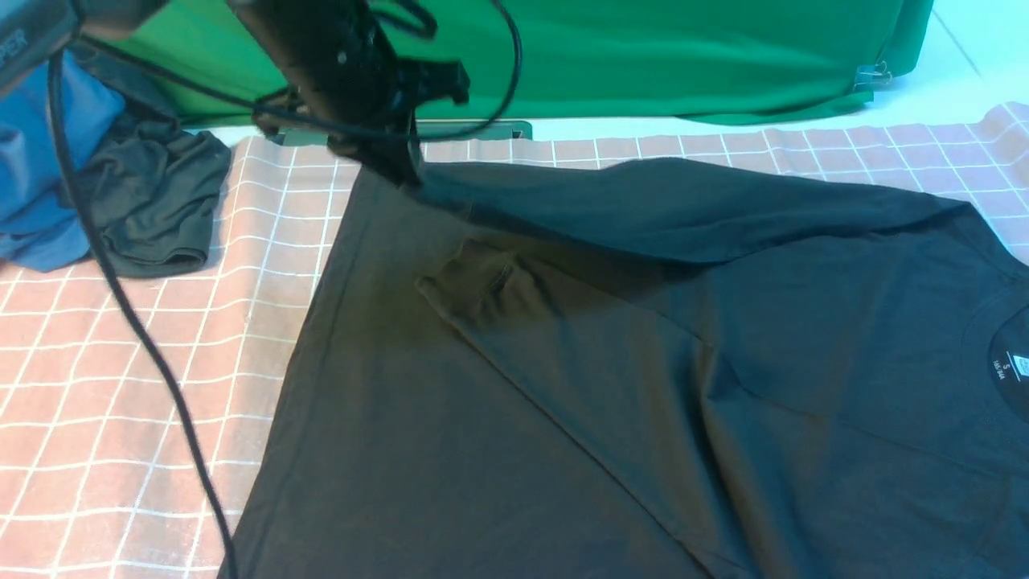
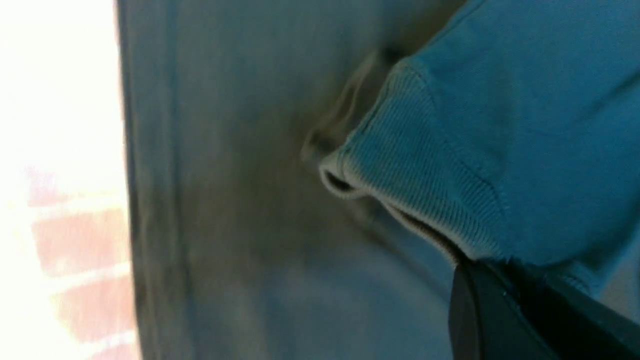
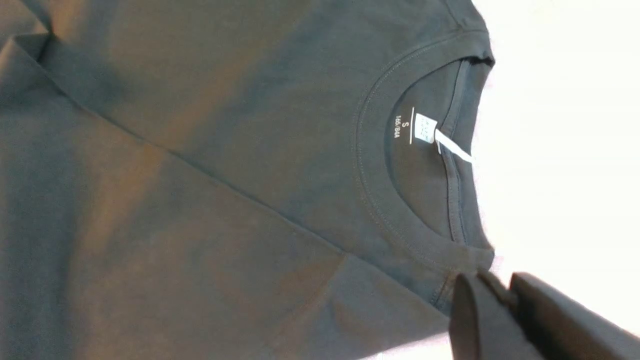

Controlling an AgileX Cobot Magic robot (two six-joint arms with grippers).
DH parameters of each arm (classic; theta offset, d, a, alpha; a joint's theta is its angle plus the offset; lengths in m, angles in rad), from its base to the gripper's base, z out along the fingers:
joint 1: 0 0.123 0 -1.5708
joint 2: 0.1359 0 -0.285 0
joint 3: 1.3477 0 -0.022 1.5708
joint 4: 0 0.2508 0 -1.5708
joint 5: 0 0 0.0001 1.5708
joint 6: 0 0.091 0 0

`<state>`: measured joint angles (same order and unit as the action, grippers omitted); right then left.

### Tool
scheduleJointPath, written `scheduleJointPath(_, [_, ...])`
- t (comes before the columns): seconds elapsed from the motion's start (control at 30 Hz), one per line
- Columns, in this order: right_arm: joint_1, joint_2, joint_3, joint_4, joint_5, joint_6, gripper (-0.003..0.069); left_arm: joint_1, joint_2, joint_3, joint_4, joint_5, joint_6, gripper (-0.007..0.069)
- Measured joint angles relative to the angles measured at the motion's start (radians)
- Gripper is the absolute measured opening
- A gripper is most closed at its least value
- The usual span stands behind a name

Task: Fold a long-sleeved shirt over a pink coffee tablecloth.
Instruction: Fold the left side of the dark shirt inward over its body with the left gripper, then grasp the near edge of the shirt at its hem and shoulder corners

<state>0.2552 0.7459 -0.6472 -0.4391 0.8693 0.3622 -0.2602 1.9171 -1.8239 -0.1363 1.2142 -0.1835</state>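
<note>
The black long-sleeved shirt lies spread on the pink coffee tablecloth, its collar and size label toward the right. One sleeve is drawn taut across the far side to my left gripper, which is shut on its ribbed cuff; the dark fingers pinch the cuff's edge. The other sleeve's cuff lies folded on the shirt's body. My right gripper, out of the front view, hovers near the shoulder beside the collar. Its jaws are part open, with nothing between them.
A green cloth hangs along the back. A blue garment and a small dark crumpled garment lie at the far left. A black cable hangs from the left arm across the left side of the tablecloth.
</note>
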Motion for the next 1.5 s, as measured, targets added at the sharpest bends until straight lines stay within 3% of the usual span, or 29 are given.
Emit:
scheduleJointPath(0.4, [0.000,0.000,0.000,0.000,0.000,0.000,0.0131,-0.040,-0.055,0.331,0.016,-0.042,-0.054,0.0029])
scheduleJointPath(0.8, [0.000,0.000,0.000,0.001,0.000,0.000,0.0150,-0.040,-0.057,0.406,0.018,-0.105,-0.069,0.0050])
scheduleJointPath(1.03, [0.000,0.000,0.000,0.003,0.000,0.000,0.0165,-0.041,-0.075,0.409,0.111,-0.018,-0.076,0.0265])
scheduleJointPath(1.17, [0.000,0.000,0.000,0.004,0.000,0.000,0.0170,-0.041,-0.144,0.475,0.185,-0.019,-0.116,0.0304])
scheduleJointPath(1.33, [0.000,0.000,0.000,0.004,0.000,0.000,0.0176,-0.029,-0.236,0.635,0.279,-0.160,-0.256,0.0258])
scheduleJointPath(1.5, [0.000,0.000,0.000,0.004,-0.001,0.000,0.0180,0.062,-0.248,0.776,0.213,-0.241,-0.275,0.0056])
